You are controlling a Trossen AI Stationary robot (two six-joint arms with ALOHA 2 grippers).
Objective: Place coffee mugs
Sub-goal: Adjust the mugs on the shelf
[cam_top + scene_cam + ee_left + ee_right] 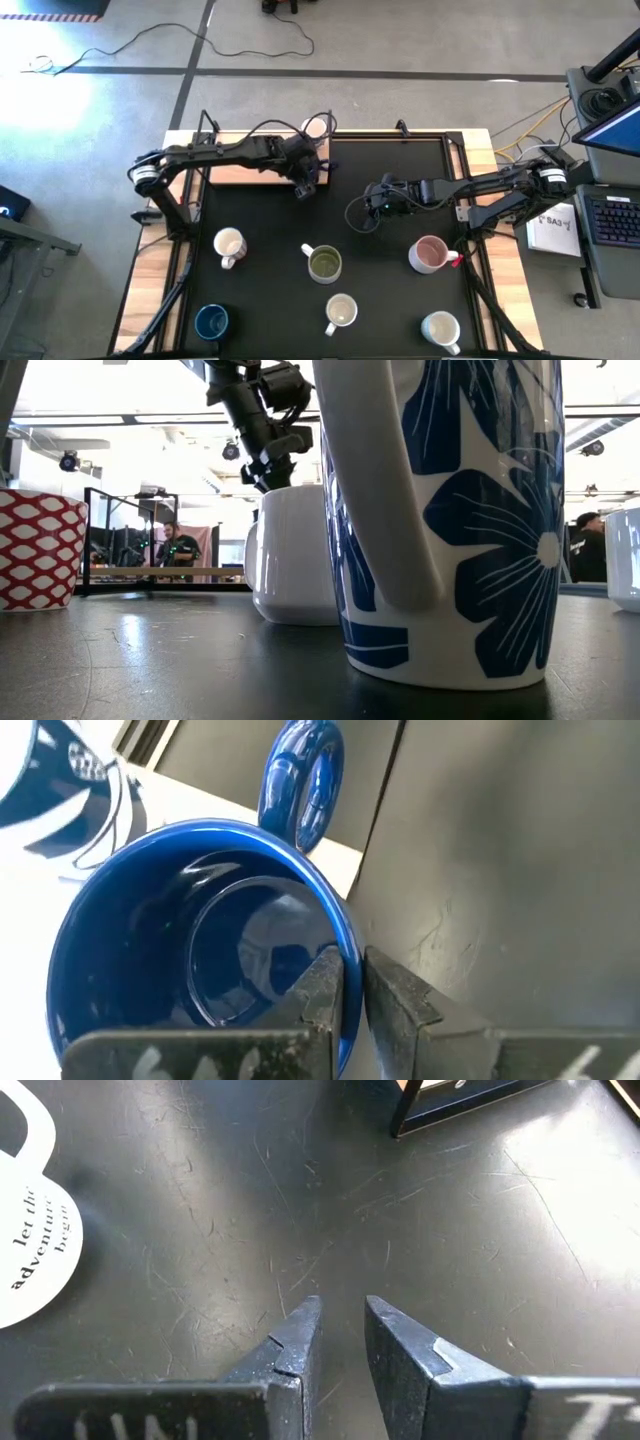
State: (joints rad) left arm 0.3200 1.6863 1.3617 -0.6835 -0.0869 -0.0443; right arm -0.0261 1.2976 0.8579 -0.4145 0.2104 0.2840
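Blue mug (200, 960) rim pinched by left claw (350, 990) near table's back edge; right claw (340, 1340) slightly spread.

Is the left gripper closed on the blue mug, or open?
Closed: the left gripper pinches the blue mug rim, one finger inside, one outside.

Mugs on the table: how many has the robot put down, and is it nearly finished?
Not done yet: six mugs stand on the black mat, among them the pink mug and the olive-green mug. In hand: the left gripper pinches the rim of a dark blue mug near the mat's back edge. The right gripper hovers empty. Left: setting that blue mug down. I can't tell if more wait.
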